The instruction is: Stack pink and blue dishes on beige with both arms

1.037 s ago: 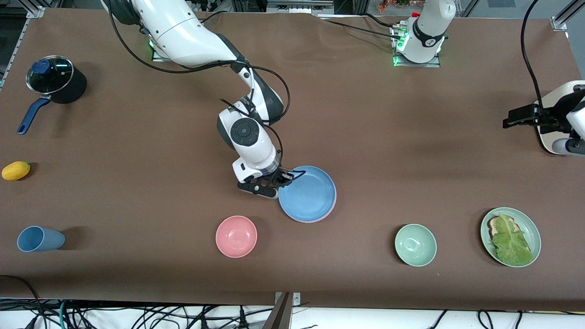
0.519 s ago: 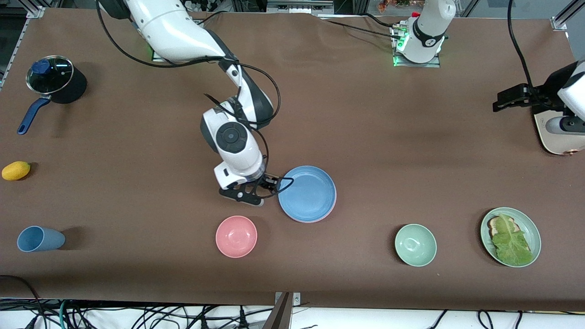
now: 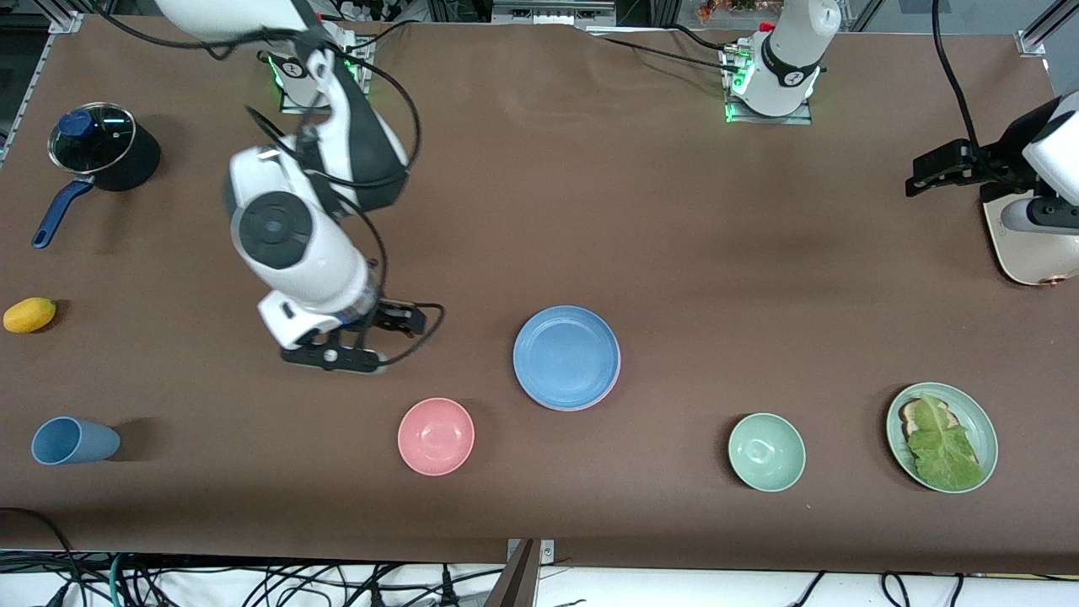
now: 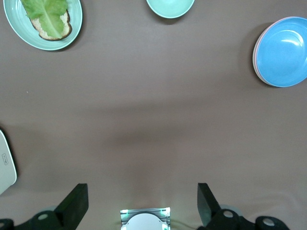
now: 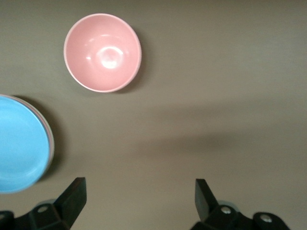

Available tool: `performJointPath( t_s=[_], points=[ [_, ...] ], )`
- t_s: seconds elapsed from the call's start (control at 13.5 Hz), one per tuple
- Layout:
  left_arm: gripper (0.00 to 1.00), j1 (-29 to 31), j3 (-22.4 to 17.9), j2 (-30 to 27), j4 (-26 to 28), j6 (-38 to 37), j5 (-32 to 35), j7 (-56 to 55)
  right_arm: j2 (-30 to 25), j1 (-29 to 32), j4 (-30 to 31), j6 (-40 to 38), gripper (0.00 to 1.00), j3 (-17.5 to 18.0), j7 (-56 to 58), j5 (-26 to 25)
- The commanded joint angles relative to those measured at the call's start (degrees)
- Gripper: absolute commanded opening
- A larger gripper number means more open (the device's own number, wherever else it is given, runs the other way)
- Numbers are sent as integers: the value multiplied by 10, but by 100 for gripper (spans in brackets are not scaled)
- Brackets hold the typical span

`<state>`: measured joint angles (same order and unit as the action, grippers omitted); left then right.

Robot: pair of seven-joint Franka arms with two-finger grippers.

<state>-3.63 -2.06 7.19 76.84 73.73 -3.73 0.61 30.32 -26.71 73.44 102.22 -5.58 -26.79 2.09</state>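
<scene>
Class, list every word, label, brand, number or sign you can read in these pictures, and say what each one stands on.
None can be read.
Left arm's base: a small dark mark, too small to read.
Right arm's base: a small dark mark, too small to read.
White device at the left arm's end of the table: faint marks, too small to read.
Blue plate, pink bowl, blue cup: no markings.

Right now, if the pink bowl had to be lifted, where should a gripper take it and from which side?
Probably the rim of the pink bowl, from above: it stands upright, mouth up, with a thin lip that fingers can straddle. The open right gripper is closest; the blue plate lies clear of it.
</scene>
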Motion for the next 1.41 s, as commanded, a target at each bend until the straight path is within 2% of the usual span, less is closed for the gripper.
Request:
performJointPath(
  t_s=[0.0,0.22,0.37,0.67,0.96,1.33],
  points=[
    [100,1,14,-24,14,-5,22,10,-102,33,83,-31,100,7,48,13],
    [100,2,14,-31,17,-5,20,3,-211,76,187,-40,100,8,133,9],
    [100,4,14,-43,34,-5,17,4,-240,110,194,-81,100,13,147,5],
    [100,3,14,-32,30,-5,15,5,-265,182,188,-110,100,63,182,-2],
    [100,0,13,-25,25,-4,20,5,-254,180,146,-126,100,62,179,-18],
    [100,6,8,4,15,4,18,4,-254,180,142,-126,100,61,179,-20]
  ],
)
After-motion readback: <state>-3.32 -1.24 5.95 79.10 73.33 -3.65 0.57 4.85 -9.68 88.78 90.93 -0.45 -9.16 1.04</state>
